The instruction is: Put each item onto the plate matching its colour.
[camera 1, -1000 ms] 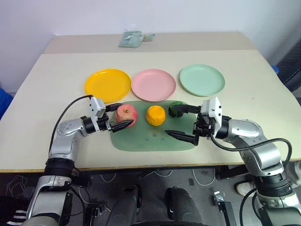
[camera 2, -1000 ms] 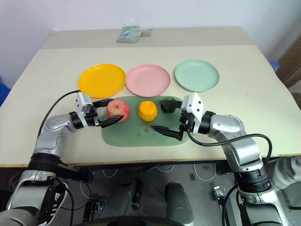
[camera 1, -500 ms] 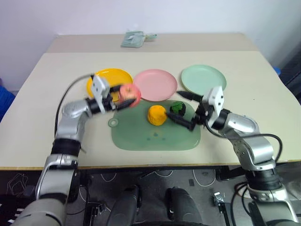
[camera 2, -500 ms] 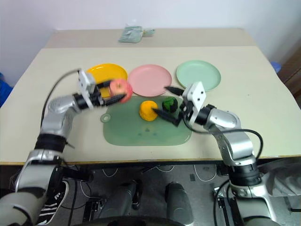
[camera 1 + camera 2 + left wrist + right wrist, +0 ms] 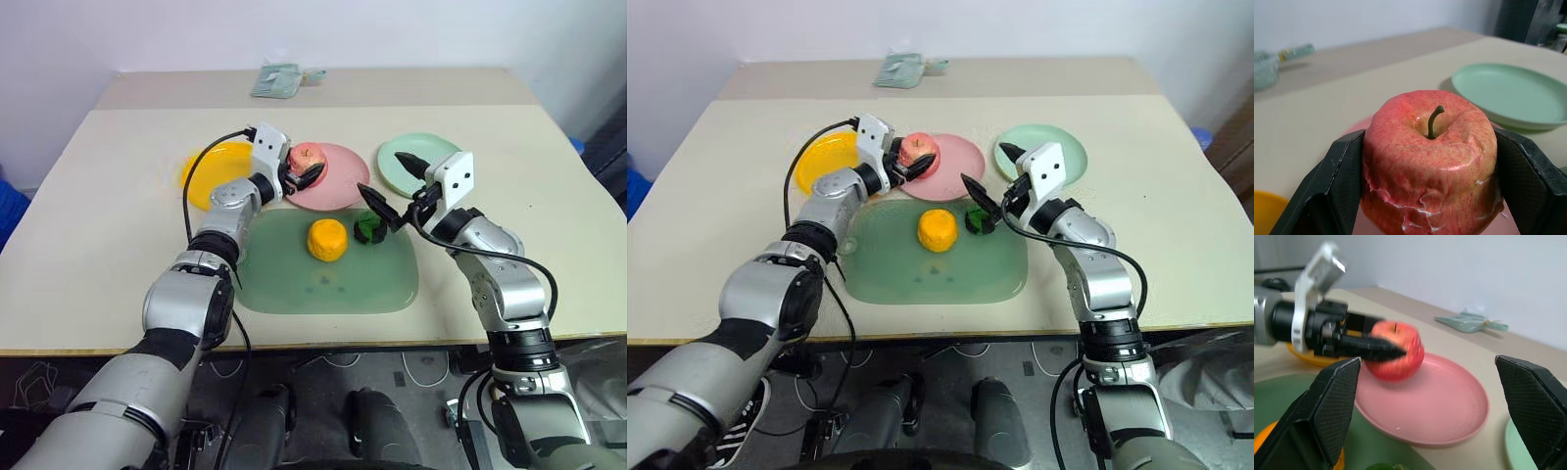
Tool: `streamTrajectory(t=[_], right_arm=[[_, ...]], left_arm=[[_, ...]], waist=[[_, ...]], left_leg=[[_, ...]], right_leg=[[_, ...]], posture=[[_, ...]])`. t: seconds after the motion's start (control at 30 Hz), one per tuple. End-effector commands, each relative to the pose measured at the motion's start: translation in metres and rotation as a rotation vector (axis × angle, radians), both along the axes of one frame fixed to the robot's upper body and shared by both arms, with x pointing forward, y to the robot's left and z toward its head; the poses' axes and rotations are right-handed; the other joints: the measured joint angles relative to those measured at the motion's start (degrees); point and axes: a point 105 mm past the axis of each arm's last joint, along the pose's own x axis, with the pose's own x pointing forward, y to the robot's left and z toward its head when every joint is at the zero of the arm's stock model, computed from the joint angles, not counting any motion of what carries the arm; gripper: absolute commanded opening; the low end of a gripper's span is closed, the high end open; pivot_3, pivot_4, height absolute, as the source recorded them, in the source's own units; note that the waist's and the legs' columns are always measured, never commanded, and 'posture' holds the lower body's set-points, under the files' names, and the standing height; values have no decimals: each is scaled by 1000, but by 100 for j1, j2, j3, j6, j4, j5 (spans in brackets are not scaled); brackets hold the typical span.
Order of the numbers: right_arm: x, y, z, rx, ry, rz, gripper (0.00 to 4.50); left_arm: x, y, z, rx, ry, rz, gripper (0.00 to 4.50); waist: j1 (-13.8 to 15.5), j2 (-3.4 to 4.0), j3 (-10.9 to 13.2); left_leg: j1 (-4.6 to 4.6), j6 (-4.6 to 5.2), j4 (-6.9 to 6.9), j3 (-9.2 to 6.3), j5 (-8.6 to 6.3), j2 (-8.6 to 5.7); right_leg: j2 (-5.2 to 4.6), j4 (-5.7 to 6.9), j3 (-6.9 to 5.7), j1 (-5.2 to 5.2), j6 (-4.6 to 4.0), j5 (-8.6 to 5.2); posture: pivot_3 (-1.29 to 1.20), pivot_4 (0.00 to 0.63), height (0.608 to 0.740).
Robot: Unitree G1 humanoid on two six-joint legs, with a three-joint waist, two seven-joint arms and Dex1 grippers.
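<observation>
You are in the first delivery step: the pink-red apple is in transit and, as I judge it, nothing is sorted yet.

Nearest to you lies the large green mat (image 5: 328, 284). On it rest the lumpy orange fruit (image 5: 326, 239) and, just beside it toward the right arm, the small dark green fruit (image 5: 370, 226). Both are untouched.

Your right gripper (image 5: 395, 188) hangs above the far right corner of the mat, close over the dark green fruit, with its two fingers spread wide and nothing between them.

Your left gripper (image 5: 305, 172) is clenched on the apple (image 5: 306, 157); in the left wrist view one black finger presses each side of it, the stem up. The apple hangs over the near left part of the pink plate (image 5: 338, 186). I cannot tell if it already touches the plate.

The next move, in my judgement, is to lower the apple to the pink plate, let the fingers go, and draw the left arm back without rolling the fruit off. The right gripper could then come down around the dark green fruit, which belongs on the mint green plate (image 5: 423, 160) behind it.

The count: three fruits, three plates (yellow-orange plate (image 5: 211, 166), pink, mint green), one mat. Far back on the table lies one small pale green packet (image 5: 279, 78).
</observation>
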Motion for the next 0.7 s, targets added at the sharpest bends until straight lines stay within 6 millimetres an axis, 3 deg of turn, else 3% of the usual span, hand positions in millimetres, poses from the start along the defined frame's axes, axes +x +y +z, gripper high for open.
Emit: streamTrajectory(t=[0.03,0.23,0.4,0.57,0.7], right_arm=[[-9,1,17,12,-69,-1,4500],[-14,4,18,23,-57,18,4500],[-18,5,20,33,-51,60,4500],[-22,13,17,26,-21,144,4500],[-33,28,12,-39,-2,251,4500]], left_arm=[[4,-1,19,-79,-26,25,4445],[-1,-6,33,-20,-97,-59,4445],[-22,8,67,-135,-199,-302,4445],[-74,20,44,-101,-122,-711,4445],[-91,15,17,-34,-81,-761,4445]], waist=[[-22,0,0],[-42,0,0],[-77,1,0],[-103,9,-4],[-58,8,-3]], left_leg=[[0,0,1,0,0,0],[0,0,3,0,0,0],[0,0,-1,0,0,1],[4,0,-5,4,0,3],[4,0,-2,2,0,5]], right_leg=[[0,1,0,0,0,0],[0,2,0,2,0,0],[1,2,0,-1,0,0],[2,0,9,0,-1,0],[2,1,11,1,-1,0]], posture=[[0,150,740],[0,150,740],[0,150,740],[0,150,740],[0,150,740]])
